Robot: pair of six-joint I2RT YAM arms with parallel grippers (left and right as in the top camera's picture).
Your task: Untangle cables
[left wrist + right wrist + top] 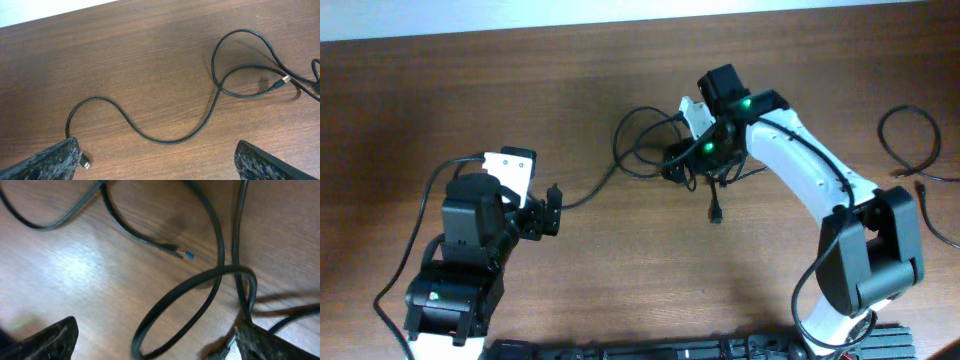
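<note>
right gripper point(155, 330) jaws wide, empty, just over cables point(220, 271) crossing mid table point(620, 290). left gripper point(157, 146) wide, empty, plug point(86, 164) beside finger point(55, 160). risk: grabbing both crossed strands, pull tightens knot.

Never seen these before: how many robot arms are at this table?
2. The left arm stands lower left in the overhead view; the right arm reaches from lower right to the cables mid-table. None seems hidden.

left end effector point(553, 211) jaws apart, right end effector point(682, 162) jaws apart, arm outstretched
</note>
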